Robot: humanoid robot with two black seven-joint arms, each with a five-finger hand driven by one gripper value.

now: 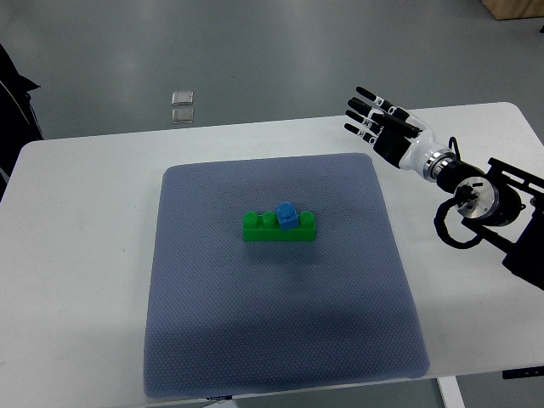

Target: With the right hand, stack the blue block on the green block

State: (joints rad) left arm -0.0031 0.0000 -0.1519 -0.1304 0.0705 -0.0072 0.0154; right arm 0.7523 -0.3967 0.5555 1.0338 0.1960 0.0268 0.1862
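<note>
right hand (378, 126) fingers spread, holding nothing.

small block (287, 215) sat on top of the long block (278, 227), both mid-mat (280, 340), mat on the tabletop (76, 255), robot hand (378, 126) off to the right

The blue block (287, 214) and green block (278, 227) look like smooth, slightly glossy plastic, resting on a matt blue-grey mat (280, 340) with a fine dimpled, cloth-like weave. The worktop (85, 255) is smooth matt white. The right hand (380, 127) shows black plastic fingers and a shiny metal wrist.
</note>
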